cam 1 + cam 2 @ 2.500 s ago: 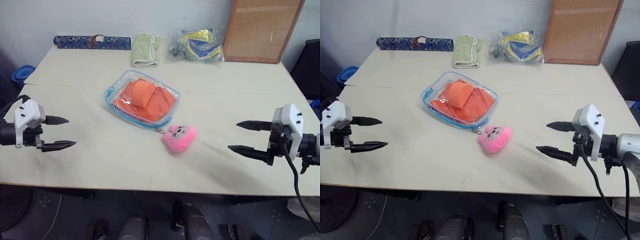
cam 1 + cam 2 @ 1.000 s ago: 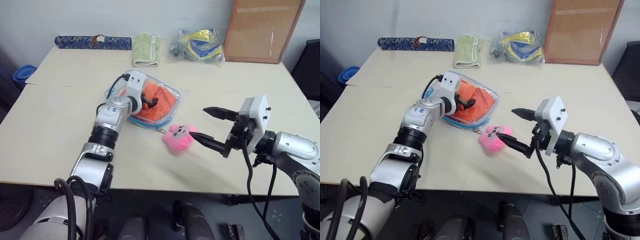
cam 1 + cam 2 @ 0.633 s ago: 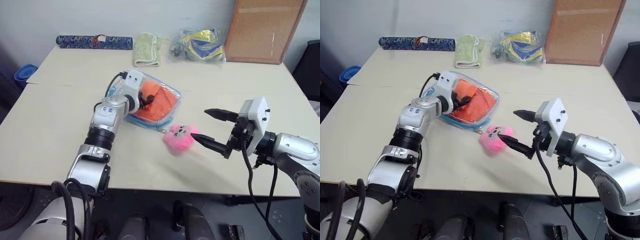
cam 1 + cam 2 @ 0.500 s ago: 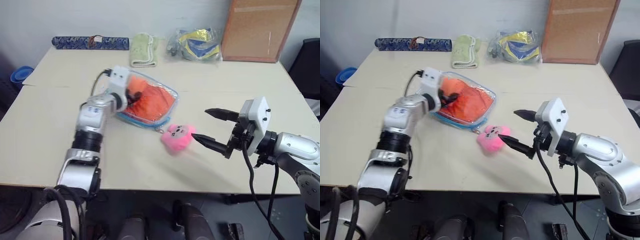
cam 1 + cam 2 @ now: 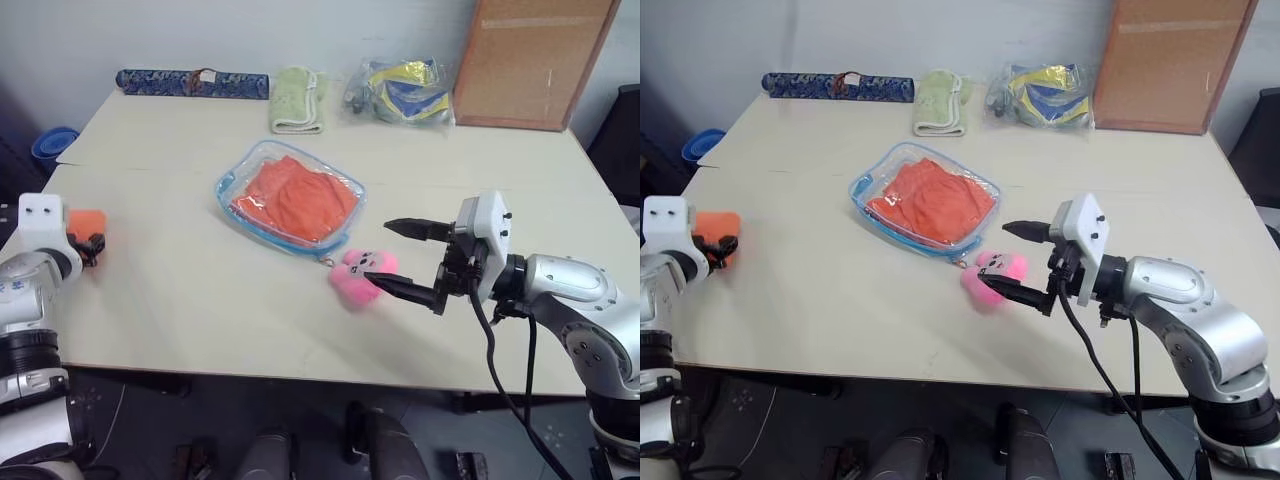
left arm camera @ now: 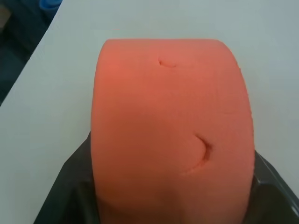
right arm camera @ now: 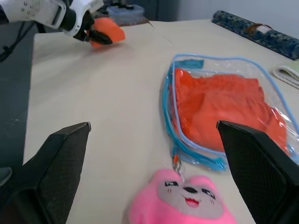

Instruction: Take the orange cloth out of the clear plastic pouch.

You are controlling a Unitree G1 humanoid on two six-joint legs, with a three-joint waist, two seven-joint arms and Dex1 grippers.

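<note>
Left eye view: the clear plastic pouch [image 5: 290,196] lies flat at the centre of the table [image 5: 520,190], with the orange cloth [image 5: 298,203] inside it and a pink plush charm [image 5: 357,275] at its lower right corner. At the left edge of the frame the left gripper [image 5: 88,243] is closed on a small orange foam block [image 5: 86,222], well apart from the pouch. At the lower right the right gripper [image 5: 398,258] hangs wide open and empty, its lower finger just beside the charm. Judged from this layout, the cloth is not yet extracted; the risk is that the block in the left gripper is taken for the cloth, so that the pouch goes unhandled. A second risk is that the right fingers close on the charm and drag the whole pouch instead of bracing it. The left wrist view shows the block [image 6: 173,130] close up, dented on the face between the black fingers, a detail the head views cannot resolve. The right wrist view shows the pouch's blue edging [image 7: 169,122] and the charm's face [image 7: 182,198] between its spread fingers.
</note>
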